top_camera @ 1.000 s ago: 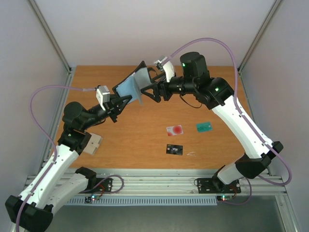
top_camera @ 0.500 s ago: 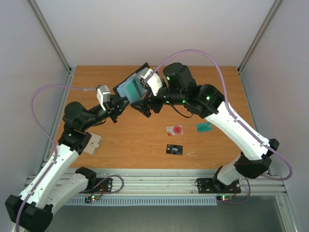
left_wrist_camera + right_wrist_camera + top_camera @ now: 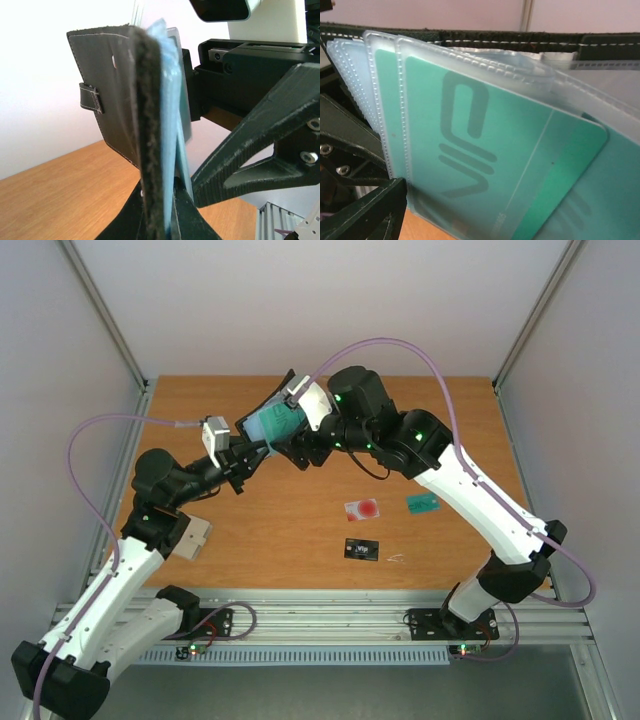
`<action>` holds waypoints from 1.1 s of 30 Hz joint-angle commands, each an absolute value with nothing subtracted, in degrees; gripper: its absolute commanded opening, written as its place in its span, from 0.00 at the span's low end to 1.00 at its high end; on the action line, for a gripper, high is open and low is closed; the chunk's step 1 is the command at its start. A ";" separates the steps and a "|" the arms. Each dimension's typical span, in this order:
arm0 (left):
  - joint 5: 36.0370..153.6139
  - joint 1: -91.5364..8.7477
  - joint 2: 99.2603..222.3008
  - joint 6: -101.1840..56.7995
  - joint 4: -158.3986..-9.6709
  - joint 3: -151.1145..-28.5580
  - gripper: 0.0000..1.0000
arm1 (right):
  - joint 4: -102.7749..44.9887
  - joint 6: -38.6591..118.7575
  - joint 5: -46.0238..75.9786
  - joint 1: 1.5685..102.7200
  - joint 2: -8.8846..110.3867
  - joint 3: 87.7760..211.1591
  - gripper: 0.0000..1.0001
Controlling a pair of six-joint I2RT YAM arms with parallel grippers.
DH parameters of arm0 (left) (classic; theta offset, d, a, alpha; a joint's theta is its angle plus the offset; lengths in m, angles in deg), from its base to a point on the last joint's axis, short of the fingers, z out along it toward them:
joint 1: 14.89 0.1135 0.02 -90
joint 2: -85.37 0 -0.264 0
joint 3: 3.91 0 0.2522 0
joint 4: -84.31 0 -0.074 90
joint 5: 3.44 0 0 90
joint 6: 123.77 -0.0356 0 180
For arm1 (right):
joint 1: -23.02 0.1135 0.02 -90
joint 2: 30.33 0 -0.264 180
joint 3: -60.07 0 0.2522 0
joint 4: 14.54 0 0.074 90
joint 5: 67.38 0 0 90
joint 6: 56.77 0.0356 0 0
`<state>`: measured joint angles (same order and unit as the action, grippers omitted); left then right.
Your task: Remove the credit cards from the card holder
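My left gripper (image 3: pixel 248 453) is shut on the bottom edge of the card holder (image 3: pixel 286 386) and holds it upright above the table. In the left wrist view the black cover (image 3: pixel 107 100) and the pale blue sleeves (image 3: pixel 169 125) rise from between my left gripper's (image 3: pixel 167 202) fingers. My right gripper (image 3: pixel 291 444) is open and pressed close to the sleeves. A teal credit card (image 3: pixel 490 165) sits in a clear sleeve and sticks partly out. Only one finger (image 3: pixel 362 212) shows in the right wrist view. On the table lie a whitish card with a red spot (image 3: pixel 362 508), a teal one (image 3: pixel 423 502) and a black one (image 3: pixel 362 550).
A beige block (image 3: pixel 192 537) lies by the left arm near the table's left edge. A small white scrap (image 3: pixel 397 559) lies right of the black card. Metal frame posts stand at the back corners. The arm bases are bolted on the rail (image 3: pixel 320 625) in front.
My right gripper has moved left onto the open holder, and a teal card now shows in the sleeves. The left arm and the cards on the table have not moved.
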<state>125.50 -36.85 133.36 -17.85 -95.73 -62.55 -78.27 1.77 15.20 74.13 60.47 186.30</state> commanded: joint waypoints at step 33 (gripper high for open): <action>134.68 -37.22 133.60 -8.11 -106.34 -63.35 0.56 | -76.70 1.53 7.26 71.36 56.93 185.16 0.33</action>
<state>129.02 -36.72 133.54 -8.69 -98.64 -61.98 -79.28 2.25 7.66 72.40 57.00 185.80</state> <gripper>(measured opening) 0.562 0.357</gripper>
